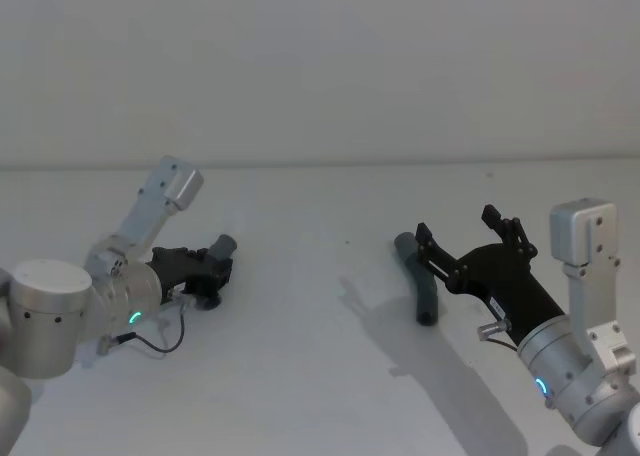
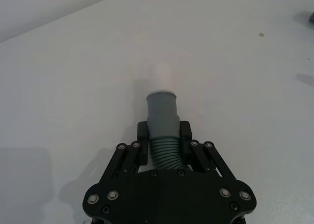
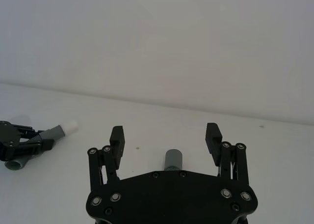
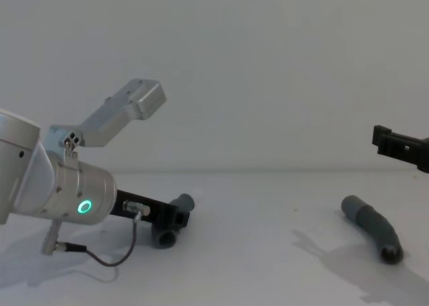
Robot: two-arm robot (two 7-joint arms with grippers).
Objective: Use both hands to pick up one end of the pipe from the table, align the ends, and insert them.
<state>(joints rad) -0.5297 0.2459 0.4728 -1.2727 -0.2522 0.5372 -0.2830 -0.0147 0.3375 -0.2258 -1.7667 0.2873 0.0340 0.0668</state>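
Left tool [image 2: 164, 131] clenched on ribbed dark grey tube [image 2: 162, 110] with white tip [image 3: 72, 126]. Right tool [image 3: 165, 134] spread above second curved grey tube [image 1: 425, 291] on white surface [image 1: 300, 376]; grasp, alignment, insertion outstanding.

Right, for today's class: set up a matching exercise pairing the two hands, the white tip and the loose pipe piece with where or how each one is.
Things:
1. left hand
2. right hand
3. white tip
4. curved piece

States:
A. lying free on the table
B. open, above the curved piece
C. shut on the ribbed piece
D. at the far end of the ribbed piece

Pairs: 1-C, 2-B, 3-D, 4-A
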